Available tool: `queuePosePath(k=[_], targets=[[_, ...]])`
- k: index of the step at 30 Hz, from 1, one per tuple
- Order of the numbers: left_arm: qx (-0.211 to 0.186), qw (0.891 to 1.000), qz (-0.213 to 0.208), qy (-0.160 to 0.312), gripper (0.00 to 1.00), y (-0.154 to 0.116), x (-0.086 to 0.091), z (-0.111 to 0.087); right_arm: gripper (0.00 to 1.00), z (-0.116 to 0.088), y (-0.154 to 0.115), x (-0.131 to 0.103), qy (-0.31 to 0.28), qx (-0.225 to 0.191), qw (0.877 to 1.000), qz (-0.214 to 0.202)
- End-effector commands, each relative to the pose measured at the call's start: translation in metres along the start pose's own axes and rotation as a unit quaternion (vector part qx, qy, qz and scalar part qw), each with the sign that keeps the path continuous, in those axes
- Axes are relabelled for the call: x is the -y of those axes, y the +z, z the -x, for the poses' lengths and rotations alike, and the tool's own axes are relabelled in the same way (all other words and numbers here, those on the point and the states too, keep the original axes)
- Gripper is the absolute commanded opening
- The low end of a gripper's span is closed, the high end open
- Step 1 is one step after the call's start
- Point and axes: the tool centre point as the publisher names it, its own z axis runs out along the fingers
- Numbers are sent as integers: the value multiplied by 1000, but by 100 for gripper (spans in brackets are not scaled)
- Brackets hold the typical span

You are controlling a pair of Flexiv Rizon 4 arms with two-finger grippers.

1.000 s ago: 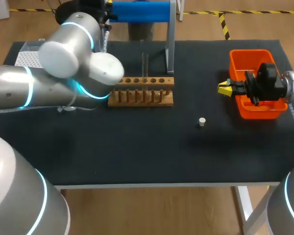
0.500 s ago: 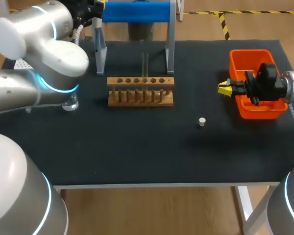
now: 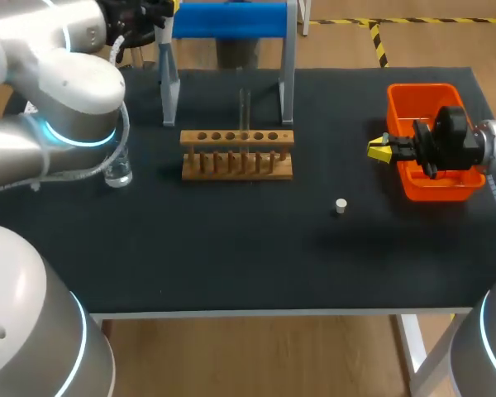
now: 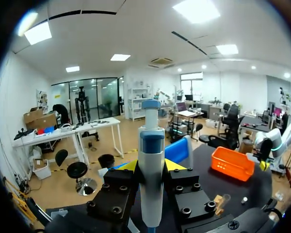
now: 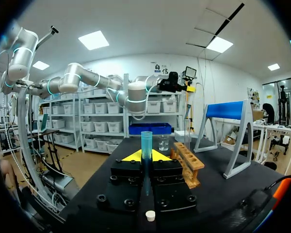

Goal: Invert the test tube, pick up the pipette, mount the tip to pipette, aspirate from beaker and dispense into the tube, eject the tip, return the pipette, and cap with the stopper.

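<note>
My left gripper [image 4: 151, 167] is shut on the white and blue pipette [image 4: 151, 141], which stands upright between its yellow tips. In the head view the left gripper [image 3: 151, 10] is at the back, by the left post of the blue stand [image 3: 227, 18]. A clear test tube [image 3: 244, 103] stands upright in the wooden rack [image 3: 237, 154]. The beaker [image 3: 118, 172] sits left of the rack. The white stopper [image 3: 340, 205] lies alone on the mat. My right gripper [image 3: 379, 150] hangs beside the orange bin [image 3: 422, 98], shut on a slim teal tube [image 5: 146, 143].
From the right wrist, the stopper [image 5: 150, 215] lies just under the right gripper [image 5: 145, 156]. The rack [image 5: 188, 162], beaker [image 5: 163, 141] and stand [image 5: 225, 110] are ahead of it. The left arm's big joints hang over the mat's left part.
My left arm has swung back and to the left, away from the rack, uncovering the rack's left end and the beaker. The right arm has stayed put.
</note>
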Motion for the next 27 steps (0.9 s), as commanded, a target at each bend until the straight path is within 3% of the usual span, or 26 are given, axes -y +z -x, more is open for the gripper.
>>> queuePosePath(k=[1,5,13,15,27], targets=[[-156,985,-74,-7,0,-22,-9,-3,0,0,0,0,0,-1,1000,-1],[-191,977,-93,-6,0,-32,-9,-11,0,0,0,0,0,-1,1000,-1],[-273,960,-60,16,0,-34,0,-29,0,0,0,0,0,-1,1000,-1],[-335,941,-42,33,0,-32,6,-40,0,0,0,0,0,-1,1000,-1],[-335,941,-42,33,0,-32,6,-40,0,0,0,0,0,-1,1000,-1]])
